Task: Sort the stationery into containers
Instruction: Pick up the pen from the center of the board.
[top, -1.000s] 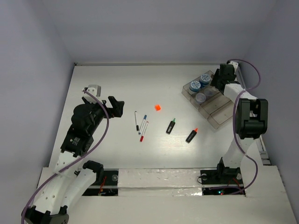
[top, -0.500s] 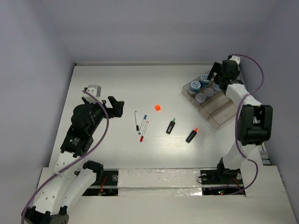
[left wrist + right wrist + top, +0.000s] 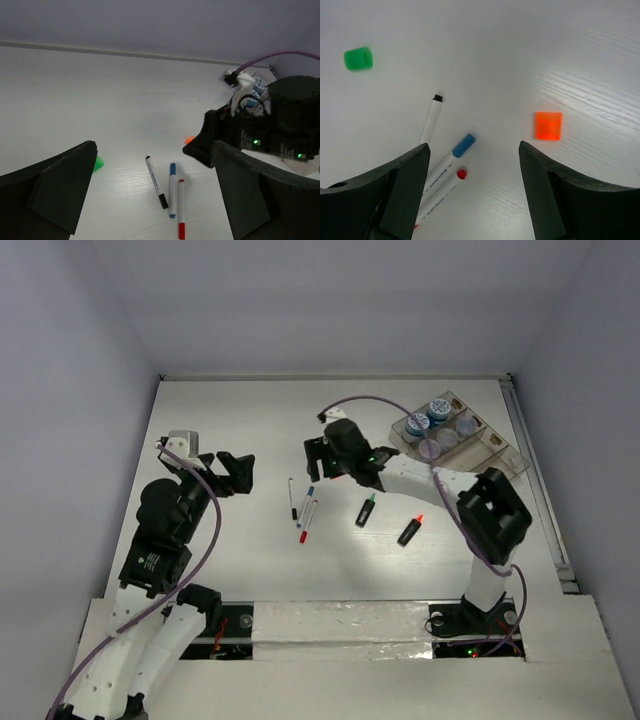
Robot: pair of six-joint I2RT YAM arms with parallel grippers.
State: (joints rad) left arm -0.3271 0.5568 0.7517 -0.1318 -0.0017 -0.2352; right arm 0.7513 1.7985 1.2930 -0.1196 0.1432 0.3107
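Three thin white pens lie side by side at mid-table: black cap [image 3: 293,498], blue cap [image 3: 306,498], red cap [image 3: 307,524]. They also show in the left wrist view [image 3: 172,190] and the right wrist view [image 3: 445,162]. The orange cube [image 3: 548,125] lies just right of them and is hidden under my right gripper in the top view. The green-tipped highlighter [image 3: 366,509] and the orange-tipped highlighter [image 3: 410,530] lie further right. The clear tray [image 3: 492,446] at the far right holds several pots [image 3: 417,422]. My right gripper [image 3: 322,458] hovers open over pens and cube. My left gripper [image 3: 238,472] is open, left of the pens.
A small green cap [image 3: 358,59] lies left of the pens, also in the left wrist view [image 3: 98,163]. The right arm [image 3: 440,480] stretches across the table from tray side to middle. White walls close the table at the back and sides.
My right arm has swung from the tray at the far right across to mid-table, now above the cube and pens. My left arm has drawn back slightly to the left.
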